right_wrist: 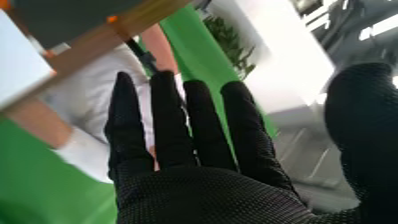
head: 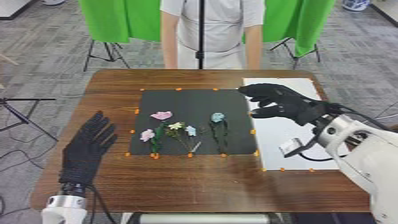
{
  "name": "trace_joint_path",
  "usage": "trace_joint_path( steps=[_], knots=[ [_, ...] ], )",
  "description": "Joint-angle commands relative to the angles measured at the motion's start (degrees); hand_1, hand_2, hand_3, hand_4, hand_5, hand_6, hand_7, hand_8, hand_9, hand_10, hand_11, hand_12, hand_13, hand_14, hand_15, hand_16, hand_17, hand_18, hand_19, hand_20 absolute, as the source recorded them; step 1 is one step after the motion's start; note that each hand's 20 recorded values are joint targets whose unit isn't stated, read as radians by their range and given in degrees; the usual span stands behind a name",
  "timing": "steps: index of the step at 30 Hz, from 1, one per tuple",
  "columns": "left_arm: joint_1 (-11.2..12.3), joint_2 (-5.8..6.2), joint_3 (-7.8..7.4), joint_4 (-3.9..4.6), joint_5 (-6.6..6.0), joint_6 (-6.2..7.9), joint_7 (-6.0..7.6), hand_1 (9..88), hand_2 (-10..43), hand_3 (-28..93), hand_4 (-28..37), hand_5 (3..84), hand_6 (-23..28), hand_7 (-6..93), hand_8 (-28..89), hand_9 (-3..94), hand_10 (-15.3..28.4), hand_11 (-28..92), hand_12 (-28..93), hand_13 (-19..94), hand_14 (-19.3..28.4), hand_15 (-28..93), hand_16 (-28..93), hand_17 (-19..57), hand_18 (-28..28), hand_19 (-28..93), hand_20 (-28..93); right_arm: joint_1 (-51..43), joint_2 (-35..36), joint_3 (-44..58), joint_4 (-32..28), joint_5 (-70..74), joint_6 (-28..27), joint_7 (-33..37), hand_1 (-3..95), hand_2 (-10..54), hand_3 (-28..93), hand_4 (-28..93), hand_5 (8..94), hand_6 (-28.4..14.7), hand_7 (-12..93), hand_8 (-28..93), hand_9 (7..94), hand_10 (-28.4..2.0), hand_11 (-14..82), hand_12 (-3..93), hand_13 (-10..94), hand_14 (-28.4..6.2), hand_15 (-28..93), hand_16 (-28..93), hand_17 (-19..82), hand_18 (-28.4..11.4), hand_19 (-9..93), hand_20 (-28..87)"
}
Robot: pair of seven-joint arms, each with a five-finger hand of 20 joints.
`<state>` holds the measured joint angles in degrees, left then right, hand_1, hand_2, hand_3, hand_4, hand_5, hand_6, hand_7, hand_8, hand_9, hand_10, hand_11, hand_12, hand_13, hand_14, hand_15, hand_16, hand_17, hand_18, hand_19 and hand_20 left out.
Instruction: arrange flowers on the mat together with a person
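Note:
In the head view, a black mat [head: 182,102] lies on the table with crocheted flowers on its nearer half. A pink flower [head: 161,115] lies above a light pink flower [head: 147,135]; beside them are a cream-yellow flower [head: 176,126] and a small pale blue flower [head: 190,131]. A blue flower [head: 218,117] on a green stem lies apart, nearer the mat's right side. My right hand [head: 289,104] is over the mat's far right edge and the white sheet, holding nothing. My left hand [head: 86,150] hovers left of the mat, fingers straight. In the right wrist view the right hand [right_wrist: 200,185] has straight fingers.
A white sheet [head: 293,142] lies right of the mat. Orange markers [head: 252,131] line the edges of mat and sheet. The brown table [head: 195,185] surrounds them. A thin black pole [head: 201,35] stands at the far edge, with green cloth [head: 115,20] behind.

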<state>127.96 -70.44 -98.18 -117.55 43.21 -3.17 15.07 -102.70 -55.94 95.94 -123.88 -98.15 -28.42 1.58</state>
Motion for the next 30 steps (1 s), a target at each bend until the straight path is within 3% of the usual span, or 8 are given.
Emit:
trace_joint_path(
  steps=[1, 11, 14, 17, 21, 23, 27, 30],
  knots=[
    [0.9, -1.01, 0.01, -1.07, 2.29, -0.04, 0.56, 24.9, -2.6, 72, -28.1, 28.7, 3.6, 18.7, -10, 21.0, 10.7, 15, 17, 14, 11.6, 16, 4, -11.2, 20.4, 39, 9, -23.7, -6.1, 18.2, -5.9, 38.9, 14.2, 3.6, 16.9, -3.5, 82, -24, 32.2, -4.3, 10, -7, 31.6, -13.8, 5.0, 22.9, 25, -12.6, 9, 33, 7, -21.2, 39, 26],
    [0.5, -0.23, 0.85, -1.1, 2.22, -0.82, 1.27, 24.8, -4.8, 72, -27.6, 26.0, 2.9, 18.9, -10, 19.0, 10.1, 13, 18, 13, 10.7, 13, 7, -12.3, 19.4, 36, 9, -25.0, -8.0, 17.3, -6.1, 38.8, 17.0, 2.7, 15.9, -3.5, 81, -23, 30.2, -5.6, 9, -6, 30.5, -14.0, 4.7, 23.3, 25, -12.8, 6, 36, 3, -22.2, 38, 25],
    [-0.5, -0.32, 1.53, -0.39, -0.59, -1.67, 1.24, 24.7, -4.8, 72, -27.7, 26.2, 3.0, 18.9, -10, 19.1, 10.0, 13, 18, 13, 10.6, 12, 7, -12.3, 19.4, 36, 10, -24.6, -7.4, 13.9, -5.6, 37.4, 23.6, -0.2, 15.8, -3.4, 81, -23, 31.1, -5.6, 10, -6, 31.5, -14.5, 5.7, 23.4, 26, -12.7, 8, 36, 4, -22.3, 39, 26],
    [-1.5, -0.33, 2.1, 0.11, 0.6, -2.18, 0.96, 24.9, -4.8, 72, -27.7, 26.3, 3.0, 19.0, -10, 19.3, 10.1, 13, 19, 13, 10.7, 12, 7, -12.3, 19.4, 36, 10, -23.5, -8.0, 13.1, -5.2, 38.2, 23.2, 0.2, 15.9, -3.2, 82, -23, 33.9, -5.7, 13, -8, 33.9, -14.9, 8.7, 22.1, 27, -12.5, 14, 32, 4, -22.6, 43, 27],
    [-1.3, -1.34, 1.59, 0.25, -0.97, -3.51, -0.6, 24.9, -4.7, 71, -27.9, 26.4, 3.1, 18.9, -10, 19.5, 10.1, 13, 19, 14, 11.0, 13, 8, -12.1, 19.4, 36, 10, -23.5, -8.0, 13.8, -5.1, 36.3, 21.7, 1.7, 16.2, -3.0, 83, -24, 33.9, -5.8, 13, -8, 33.7, -14.8, 9.0, 21.9, 27, -12.5, 15, 31, 4, -22.5, 42, 27],
    [-1.2, -1.46, 1.6, 0.43, -0.33, -3.31, -0.93, 24.9, -4.5, 71, -27.9, 26.4, 3.1, 18.8, -10, 19.6, 10.2, 13, 19, 14, 11.2, 13, 8, -12.0, 19.5, 36, 10, -24.0, -8.2, 13.5, -5.3, 36.9, 23.6, 1.7, 16.3, -2.8, 83, -24, 34.1, -5.9, 13, -8, 33.8, -15.0, 9.3, 22.0, 27, -12.5, 15, 31, 4, -22.5, 43, 27],
    [-1.8, -1.94, 1.61, 1.07, -0.84, -5.01, -1.65, 25.0, -4.0, 71, -27.7, 26.7, 3.1, 18.9, -10, 19.9, 10.3, 13, 19, 14, 11.7, 13, 8, -11.8, 19.6, 37, 10, -25.3, -8.8, 13.6, -5.8, 36.9, 25.0, 2.4, 16.5, -2.3, 83, -24, 34.8, -5.8, 14, -8, 34.5, -15.1, 10.9, 21.8, 27, -12.6, 18, 30, 4, -22.5, 44, 27],
    [-2.2, -0.68, 2.23, 0.75, 1.23, -3.86, -0.77, 24.9, -3.3, 71, -27.8, 26.9, 3.1, 18.9, -10, 20.1, 10.4, 13, 19, 14, 11.8, 14, 7, -11.7, 19.7, 37, 10, -24.4, -8.8, 13.4, -5.5, 36.4, 24.3, 2.4, 16.5, -2.3, 83, -24, 33.0, -5.6, 15, -8, 33.7, -15.0, 10.6, 21.6, 27, -12.6, 19, 29, 4, -22.5, 44, 27]
  ],
)
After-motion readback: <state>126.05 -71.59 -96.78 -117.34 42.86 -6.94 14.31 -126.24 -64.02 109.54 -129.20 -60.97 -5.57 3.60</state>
